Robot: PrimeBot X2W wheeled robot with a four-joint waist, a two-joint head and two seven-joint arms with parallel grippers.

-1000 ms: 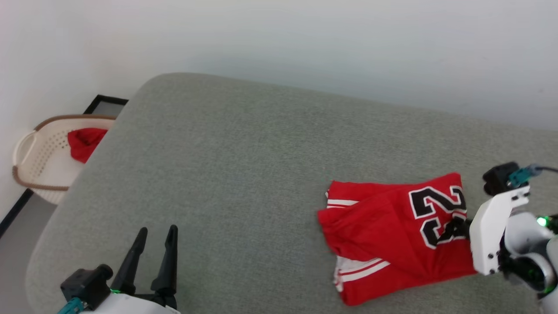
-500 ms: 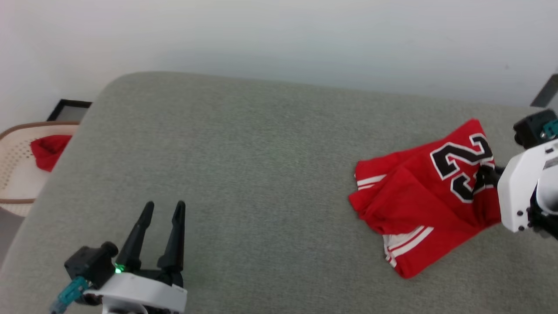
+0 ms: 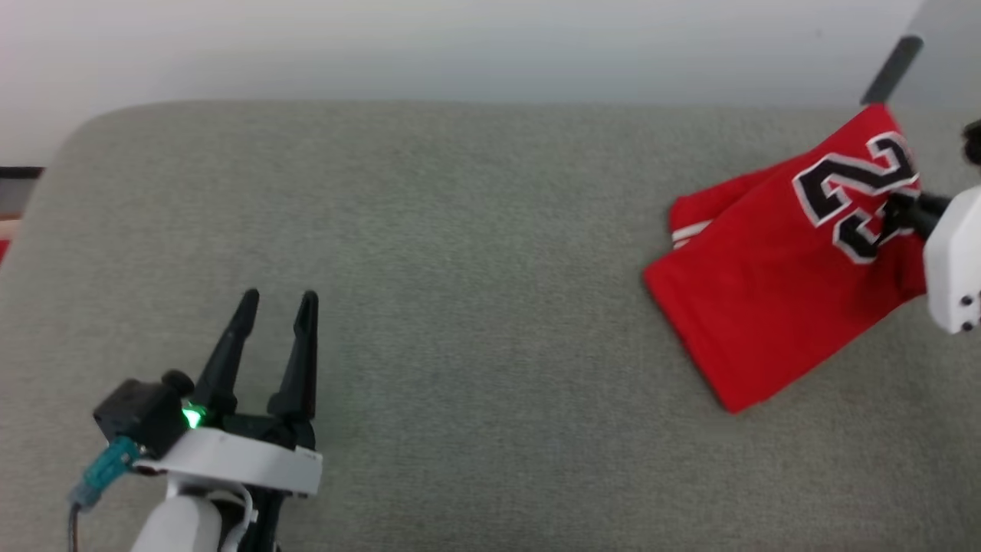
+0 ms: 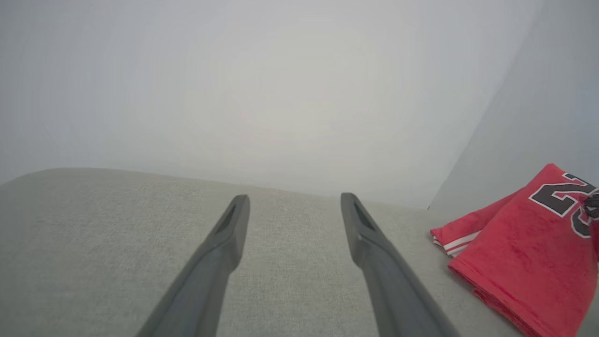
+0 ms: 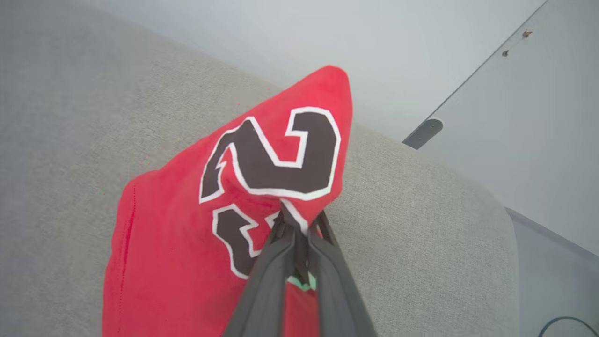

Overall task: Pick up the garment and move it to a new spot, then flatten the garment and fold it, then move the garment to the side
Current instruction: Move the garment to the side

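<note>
The garment (image 3: 774, 268), a folded red jersey tee with a black white-outlined number, is held up by my right gripper over the grey couch cushion (image 3: 475, 253) at the far right of the head view, one white striped sleeve edge peeking out on its left. My right gripper (image 3: 898, 216) is shut on its right edge, on the number. In the right wrist view the fingers (image 5: 299, 224) pinch a fold of the garment (image 5: 187, 243) on the number itself. My left gripper (image 3: 277, 300) stands open above the cushion at lower left, nothing between its fingers (image 4: 224, 243). The garment (image 4: 524, 252) also appears at the right of the left wrist view.
A pale wall (image 3: 460, 46) runs behind the cushion. A grey panel with a dark handle (image 3: 893, 69) stands at the back right corner. The cushion's rounded left end (image 3: 46, 192) is near the left edge of the head view.
The head camera has swung right, so the basket and red cloth have almost left the picture. My right gripper has carried the garment farther right toward the back corner. The left gripper stays open.
</note>
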